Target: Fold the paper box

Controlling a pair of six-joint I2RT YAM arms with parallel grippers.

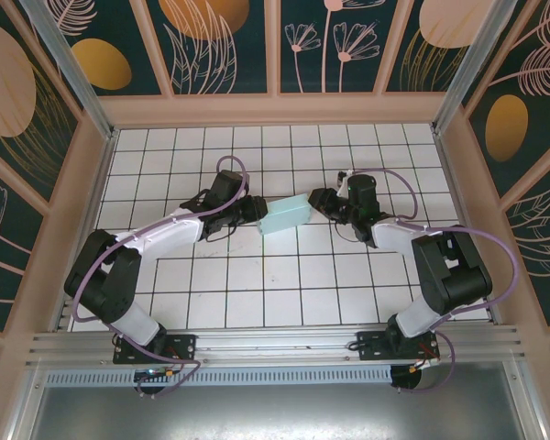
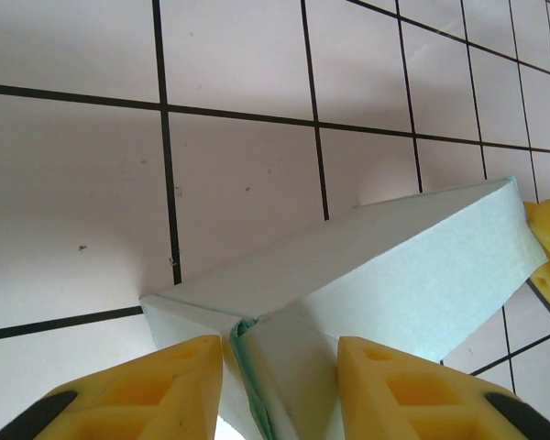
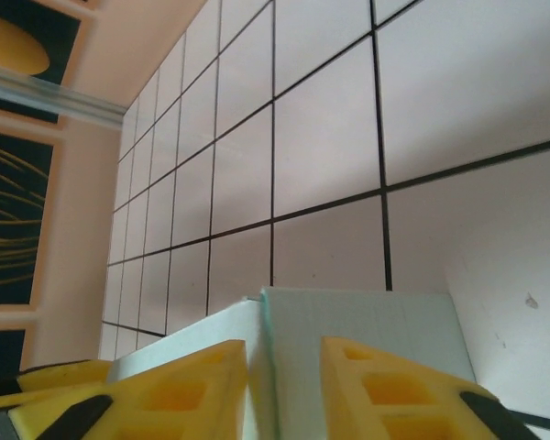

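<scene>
Box (image 1: 286, 216), pale teal: mid-table on white tiles (image 1: 257, 284), between my arms. My left gripper (image 2: 280, 362): part closed, clamping box's left end, card filling gap. My right gripper (image 3: 284, 357): likewise, clamping right end.

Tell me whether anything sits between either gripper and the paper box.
Nothing visible does. The fingers of the left gripper clamp the paper box at its left end, and the right gripper clamps its right end. Bare tiled table surrounds it.

Even bright light, soft shadows, sharp focus.
</scene>
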